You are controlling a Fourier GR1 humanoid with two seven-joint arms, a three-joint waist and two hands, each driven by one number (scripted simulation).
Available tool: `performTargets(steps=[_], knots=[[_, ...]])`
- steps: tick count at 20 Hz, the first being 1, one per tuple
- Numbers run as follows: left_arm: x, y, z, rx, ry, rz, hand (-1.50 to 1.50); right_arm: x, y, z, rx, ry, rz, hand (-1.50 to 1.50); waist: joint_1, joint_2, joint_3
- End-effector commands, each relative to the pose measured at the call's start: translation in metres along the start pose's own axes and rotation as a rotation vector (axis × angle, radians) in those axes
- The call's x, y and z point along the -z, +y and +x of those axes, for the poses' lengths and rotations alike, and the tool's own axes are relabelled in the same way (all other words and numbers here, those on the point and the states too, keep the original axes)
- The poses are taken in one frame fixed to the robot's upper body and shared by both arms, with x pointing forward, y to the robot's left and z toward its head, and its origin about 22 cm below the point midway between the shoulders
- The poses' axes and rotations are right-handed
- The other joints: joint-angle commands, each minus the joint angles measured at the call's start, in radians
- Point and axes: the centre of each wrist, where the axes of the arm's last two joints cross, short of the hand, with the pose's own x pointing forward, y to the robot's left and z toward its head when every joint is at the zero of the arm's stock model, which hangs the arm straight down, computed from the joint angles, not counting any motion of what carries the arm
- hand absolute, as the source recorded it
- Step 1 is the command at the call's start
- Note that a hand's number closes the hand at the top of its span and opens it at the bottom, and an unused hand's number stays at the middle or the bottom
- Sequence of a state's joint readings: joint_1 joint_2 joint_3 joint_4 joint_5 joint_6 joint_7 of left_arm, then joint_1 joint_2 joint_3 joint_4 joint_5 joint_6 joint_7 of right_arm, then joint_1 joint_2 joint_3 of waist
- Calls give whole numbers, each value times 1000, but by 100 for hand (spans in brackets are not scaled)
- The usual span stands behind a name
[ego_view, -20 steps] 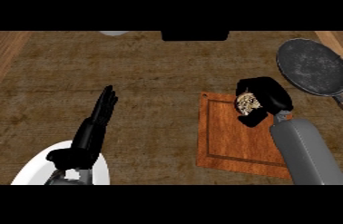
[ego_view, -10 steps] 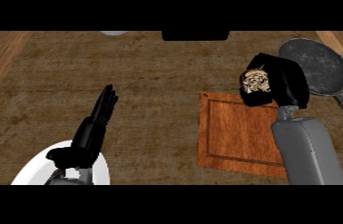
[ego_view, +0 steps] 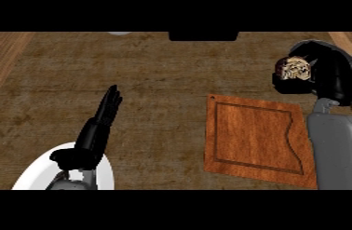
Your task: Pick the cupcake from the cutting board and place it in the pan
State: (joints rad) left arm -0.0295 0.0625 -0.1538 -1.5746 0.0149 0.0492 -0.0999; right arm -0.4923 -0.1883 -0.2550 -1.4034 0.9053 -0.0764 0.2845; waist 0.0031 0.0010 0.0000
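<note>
Right hand (ego_view: pixel 331 80) sits at the upper right of the head view, fingers and thumb curled round the cupcake (ego_view: pixel 295 68) and clamped on it. The cupcake's pale, crumbly top faces the camera and shows in the gap of the grasp. It is clear of the cutting board (ego_view: pixel 251 136), which lies bare below it on the brown counter (ego_view: pixel 172 84). Only a grey arc of the pan (ego_view: pixel 311 42) shows above the hand; the hand and cupcake cover the rest. Judgement: the cupcake is over or just at the near edge of the pan, and height above it cannot be read from this steep view. The side-on wrap looks chosen to keep the cupcake upright and its base free for setting down. Step in hand: carry is near its end, and placing is not yet done. The next move calls for lowering into the pan's middle and then spreading the fingers. Risk: tipping the cupcake on the rim if it is released too near the edge. Left hand (ego_view: pixel 103 117) rests at lower left, fingers straight and together, holding nothing and well apart from the work, beside a white dish (ego_view: pixel 31 175) at the view's corner.
</note>
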Motion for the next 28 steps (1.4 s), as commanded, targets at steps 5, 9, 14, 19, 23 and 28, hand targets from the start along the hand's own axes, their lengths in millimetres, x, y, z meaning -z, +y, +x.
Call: performTargets(steps=[5, 9, 14, 19, 23, 28], knots=[[1, 11, 3, -5, -16, -22, 0, 40, -12, -84, -42, 52, -187, 150, 16, 6, 1], [1, 2, 6, -2, -20, -34, 0, 41, -17, -123, -178, 44, -291, 150, 24, 11, 3], [5, -17, 6, 4, -25, -30, 0, 67, -32, -131, -57, 74, -410, 150, 38, 15, 4], [21, -15, 12, -23, -27, -41, 0, 79, -55, -147, -59, 75, -410, 150, 52, 24, 5], [9, -14, 5, -16, -38, -82, 0, 77, -66, -161, -68, 89, -433, 150, 75, 34, 7], [9, -23, 0, -6, -45, -106, 0, 64, -60, -184, -159, 292, 20, -150, 101, 44, 5]])
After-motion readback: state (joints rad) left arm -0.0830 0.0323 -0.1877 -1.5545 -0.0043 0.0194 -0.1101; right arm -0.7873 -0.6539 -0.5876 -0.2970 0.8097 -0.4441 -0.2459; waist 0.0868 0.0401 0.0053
